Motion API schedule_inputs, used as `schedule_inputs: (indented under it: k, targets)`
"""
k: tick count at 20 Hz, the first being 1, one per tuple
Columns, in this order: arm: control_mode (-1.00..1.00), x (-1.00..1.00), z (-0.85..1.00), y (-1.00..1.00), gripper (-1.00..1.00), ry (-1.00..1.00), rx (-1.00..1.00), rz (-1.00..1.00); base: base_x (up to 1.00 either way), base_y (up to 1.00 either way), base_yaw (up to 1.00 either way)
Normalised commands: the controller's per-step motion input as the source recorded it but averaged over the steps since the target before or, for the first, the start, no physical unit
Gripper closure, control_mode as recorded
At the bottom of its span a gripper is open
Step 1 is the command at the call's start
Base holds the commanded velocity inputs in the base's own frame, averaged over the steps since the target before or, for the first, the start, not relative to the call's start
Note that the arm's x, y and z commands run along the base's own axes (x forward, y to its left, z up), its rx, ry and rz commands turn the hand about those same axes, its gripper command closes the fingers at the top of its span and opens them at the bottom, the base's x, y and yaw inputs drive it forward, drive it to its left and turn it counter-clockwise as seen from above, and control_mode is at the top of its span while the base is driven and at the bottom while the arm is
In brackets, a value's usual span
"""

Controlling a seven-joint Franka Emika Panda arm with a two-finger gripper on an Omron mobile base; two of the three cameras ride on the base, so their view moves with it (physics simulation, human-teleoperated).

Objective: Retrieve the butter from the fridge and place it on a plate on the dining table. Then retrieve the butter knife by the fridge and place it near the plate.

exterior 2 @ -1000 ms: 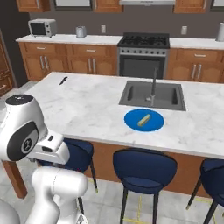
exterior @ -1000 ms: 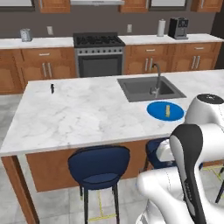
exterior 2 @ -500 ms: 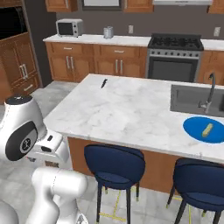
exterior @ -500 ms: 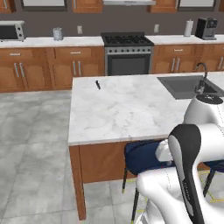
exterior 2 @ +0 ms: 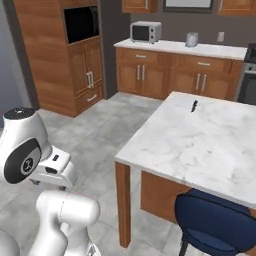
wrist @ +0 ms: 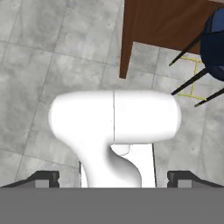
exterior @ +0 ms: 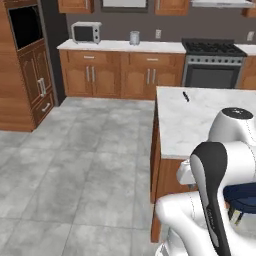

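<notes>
The butter knife [exterior: 186, 96] is a slim black piece lying near the far left corner of the dining table [exterior: 200, 125], a white marble island. From the right base view the butter knife [exterior 2: 194, 105] rests on the far part of the dining table [exterior 2: 200, 145]. In the hand view my gripper [wrist: 113, 177] points down at the grey floor, its fingertips [wrist: 43, 177] far apart and holding nothing. It hangs low beside the table's near corner, well away from the knife. The butter, the plate and the fridge are out of view.
Blue stools [exterior 2: 215, 225] [wrist: 216, 43] stand under the table's near side by its wooden leg [wrist: 127, 43]. A tall wood oven cabinet [exterior: 25, 60] stands left, with counters, a microwave [exterior: 86, 33] and a stove [exterior: 212, 65] along the back wall. Tiled floor [exterior: 90, 165] lies open to the left.
The base has turned left, so the whole scene slid right; the sink and the blue plate with the butter left both views. The knife lies where it was. The gripper stays open.
</notes>
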Motion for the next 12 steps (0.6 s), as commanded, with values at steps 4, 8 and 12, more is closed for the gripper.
schedule_inputs:
  k: [4, 8, 12]
  targets:
    - [1.00, 0.00, 0.00, 0.00, -1.00, 0.00, 0.00, 0.00, 0.00, 0.85, 0.30]
    - [1.00, 0.00, 0.00, 0.00, -1.00, 0.00, 0.00, 0.00, 0.03, 0.52, -0.01]
    - [1.00, 0.00, 0.00, 0.00, -1.00, 0.00, 0.00, 0.00, 0.11, 0.67, -0.16]
